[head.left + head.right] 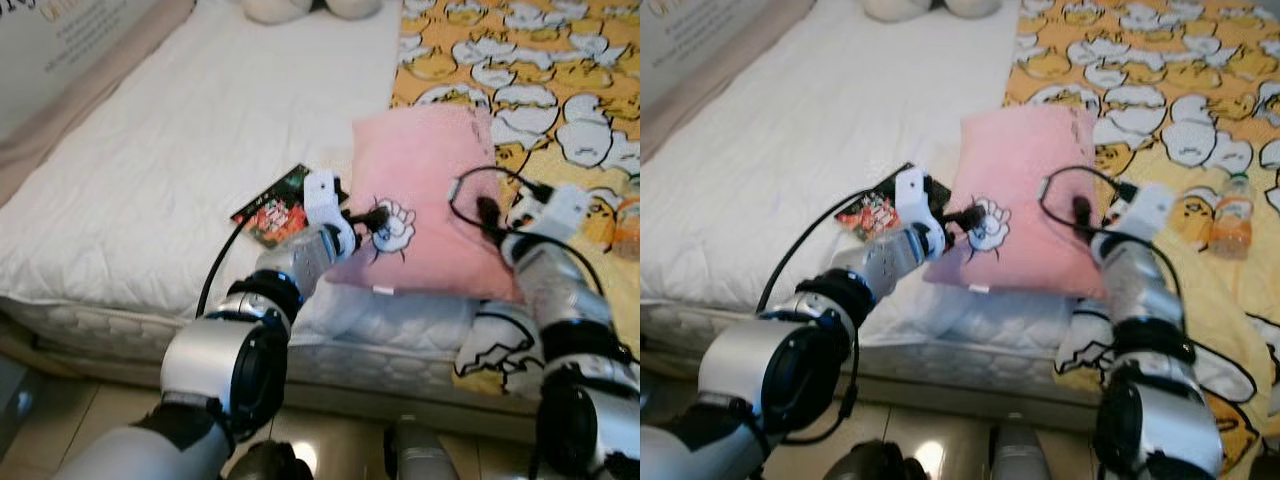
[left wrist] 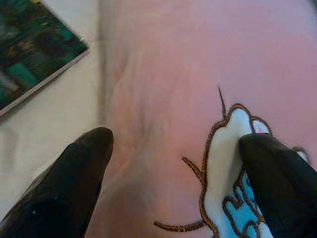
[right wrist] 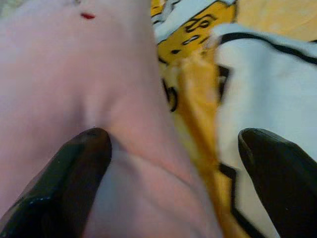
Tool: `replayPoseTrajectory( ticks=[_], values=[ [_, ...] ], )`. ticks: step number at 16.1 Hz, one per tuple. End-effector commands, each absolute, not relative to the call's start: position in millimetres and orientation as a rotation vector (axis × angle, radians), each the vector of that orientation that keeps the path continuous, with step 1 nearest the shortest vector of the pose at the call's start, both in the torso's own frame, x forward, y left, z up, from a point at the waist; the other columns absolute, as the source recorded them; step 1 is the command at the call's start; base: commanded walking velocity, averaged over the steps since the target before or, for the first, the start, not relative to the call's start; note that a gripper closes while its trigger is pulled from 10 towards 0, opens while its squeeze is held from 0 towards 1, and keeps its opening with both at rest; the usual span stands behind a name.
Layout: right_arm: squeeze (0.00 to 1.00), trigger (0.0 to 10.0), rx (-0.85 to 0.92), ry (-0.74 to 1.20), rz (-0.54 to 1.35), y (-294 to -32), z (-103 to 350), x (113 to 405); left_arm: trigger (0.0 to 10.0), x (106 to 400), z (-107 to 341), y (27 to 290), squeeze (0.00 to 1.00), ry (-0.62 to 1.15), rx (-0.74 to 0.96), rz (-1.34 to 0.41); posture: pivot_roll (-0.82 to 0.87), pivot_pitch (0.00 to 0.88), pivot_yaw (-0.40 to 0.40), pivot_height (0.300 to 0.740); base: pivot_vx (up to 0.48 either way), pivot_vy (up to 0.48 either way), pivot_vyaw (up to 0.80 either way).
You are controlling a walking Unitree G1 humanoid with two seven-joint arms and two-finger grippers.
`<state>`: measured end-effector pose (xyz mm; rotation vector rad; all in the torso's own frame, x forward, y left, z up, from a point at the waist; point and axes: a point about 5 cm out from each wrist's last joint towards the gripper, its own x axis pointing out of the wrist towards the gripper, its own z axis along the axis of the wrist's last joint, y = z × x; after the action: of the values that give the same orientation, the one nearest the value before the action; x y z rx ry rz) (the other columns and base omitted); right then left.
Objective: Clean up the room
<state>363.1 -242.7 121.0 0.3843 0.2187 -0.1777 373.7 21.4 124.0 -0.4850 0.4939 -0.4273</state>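
A pink pillow (image 1: 425,195) with an embroidered cartoon figure (image 2: 233,168) lies on the bed near its front edge, half over the yellow duck-print blanket (image 1: 520,60). My left gripper (image 1: 375,222) is open at the pillow's left side, and one of its fingers (image 2: 81,173) is over the pink fabric and the other over the embroidery. My right gripper (image 1: 487,215) is open at the pillow's right edge. One of its fingers sits on the pillow (image 3: 74,99) and the other over the blanket (image 3: 267,79).
A dark book with a colourful cover (image 1: 275,208) lies on the white mattress (image 1: 180,150) just left of the pillow. A bottle with an orange label (image 1: 1234,228) lies on the blanket at the right. A plush toy (image 1: 300,8) sits at the bed's far end. Tiled floor lies below.
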Motion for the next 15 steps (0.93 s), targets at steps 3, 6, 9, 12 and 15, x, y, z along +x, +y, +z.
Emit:
replayPoseTrajectory(
  ticks=[3, 6, 9, 12, 15],
  values=[
    [0.04, 0.0, 0.426, 0.268, -0.099, -218, 109, 368, 9.5, 364, 108, 16, 0.0, 0.552, -0.491, -0.417, -0.32, 0.106, 0.102, 0.697, 0.0, 0.0, 0.0],
    [0.07, 0.0, 0.445, 0.259, -0.029, -203, 110, 373, 0.0, 361, 109, 9, 0.0, 0.554, -0.52, -0.454, -0.31, 0.107, 0.094, 0.697, 0.0, 0.0, 0.0],
    [0.1, 0.0, 0.469, 0.286, -0.06, -210, 101, 369, 0.0, 357, 109, -3, 0.0, 0.557, -0.523, -0.507, -0.31, 0.107, 0.083, 0.697, 0.0, 0.0, 0.0],
    [0.11, 0.0, 0.481, 0.291, -0.064, -212, 96, 366, 0.0, 357, 111, -5, 0.0, 0.541, -0.543, -0.52, -0.31, 0.092, 0.079, 0.697, 0.0, 0.0, 0.0],
    [0.11, 0.0, 0.474, 0.301, -0.06, -213, 87, 359, 0.0, 358, 107, 3, 0.0, 0.509, -0.524, -0.509, -0.3, 0.076, 0.08, 0.697, 0.0, 0.0, 0.0]
  ],
)
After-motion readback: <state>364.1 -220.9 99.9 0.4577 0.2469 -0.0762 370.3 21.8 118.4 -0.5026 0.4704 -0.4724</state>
